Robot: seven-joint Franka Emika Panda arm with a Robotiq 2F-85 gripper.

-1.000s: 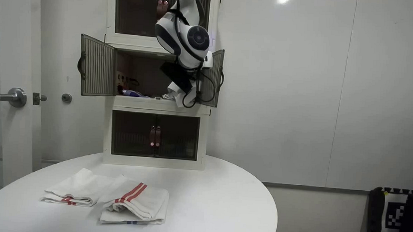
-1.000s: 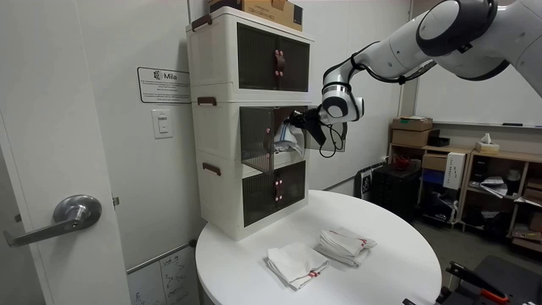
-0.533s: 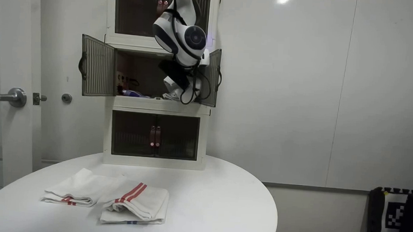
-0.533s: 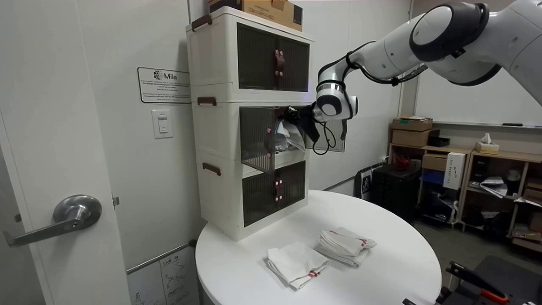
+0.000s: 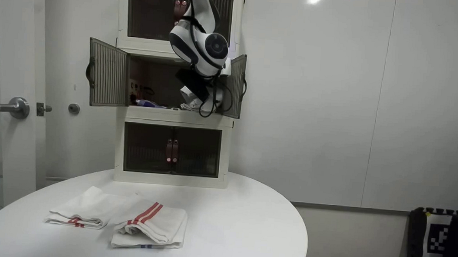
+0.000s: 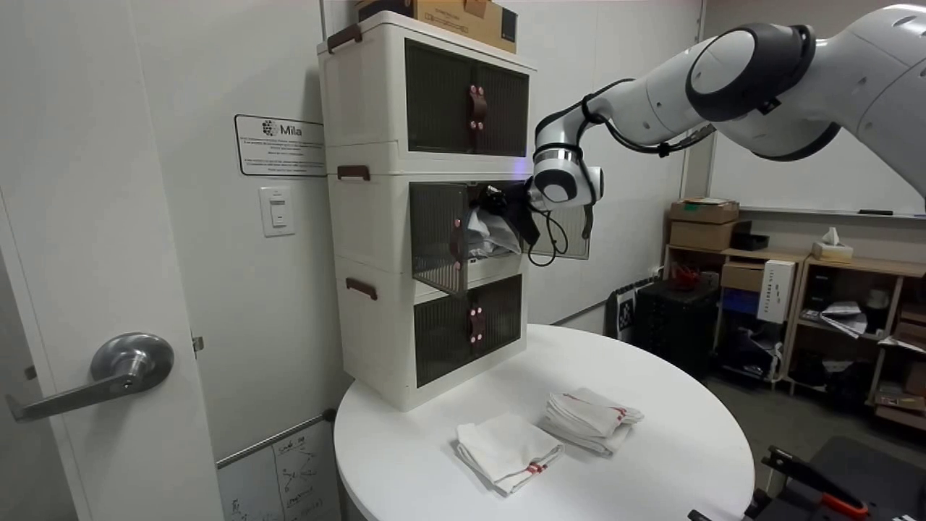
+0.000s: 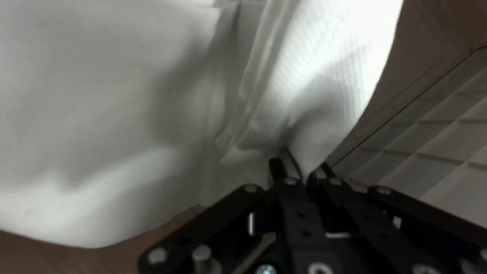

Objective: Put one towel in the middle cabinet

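Deeper inside than a second ago, the tool point(image 7: 302, 176) has carried the towel point(image 6: 494, 231) farther into the middle cabinet point(image 5: 161, 82), drawing up a loose end that hung lower over the front lip point(image 5: 151, 114). The tool's fingertips point(image 7: 277, 171) pinch a fold of white cloth in the wrist view — whether the whole towel clears the lip cannot be told. Grey doors point(image 5: 108, 73) stand open on the stack point(image 6: 369, 318) at the far edge of the bench point(image 5: 247, 223), as seen in an exterior view, while a folded red-striped towel point(image 5: 155, 222) lies toward the near edge. Done well, the step likely calls for easing in slightly more, lowering until the cloth rests inside, and only then parting the fingers — then a straight retreat, so nothing drags back out and the dangling cable point(image 5: 214, 96) stays off the doors.
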